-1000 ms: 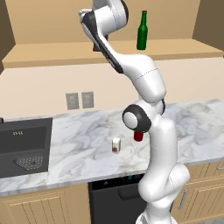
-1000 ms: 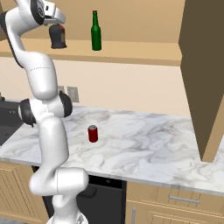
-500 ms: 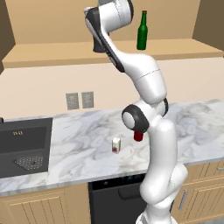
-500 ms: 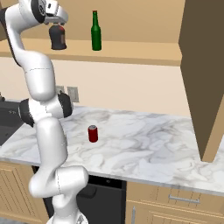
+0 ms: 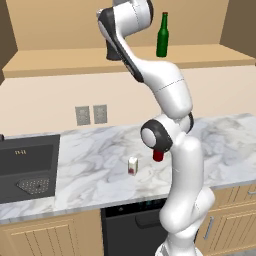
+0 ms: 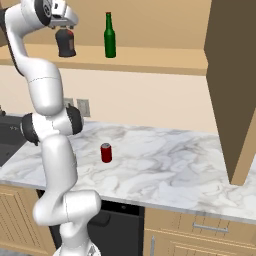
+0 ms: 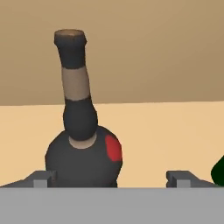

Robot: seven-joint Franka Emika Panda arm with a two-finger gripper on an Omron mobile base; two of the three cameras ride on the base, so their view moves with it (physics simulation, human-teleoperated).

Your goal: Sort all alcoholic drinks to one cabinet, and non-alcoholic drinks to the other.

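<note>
Black round-bellied bottle (image 7: 83, 159) is shown released on the cabinet (image 6: 150, 57) floor near its middle; the gripper (image 7: 111, 178), clamped a moment before, is now spread wide, completing this placement beside the green bottle (image 6: 109, 36)

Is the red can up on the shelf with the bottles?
No, the red can stands on the marble counter, well below the shelf.

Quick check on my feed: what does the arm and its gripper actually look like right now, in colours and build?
The arm is made of glossy white rounded segments with dark grey to black joints, including a round dark disc at the mid joint. No cables are visible. The gripper has a white body with dark parts, and in the hand view its two fingers are small, blocky and dark grey.
</note>
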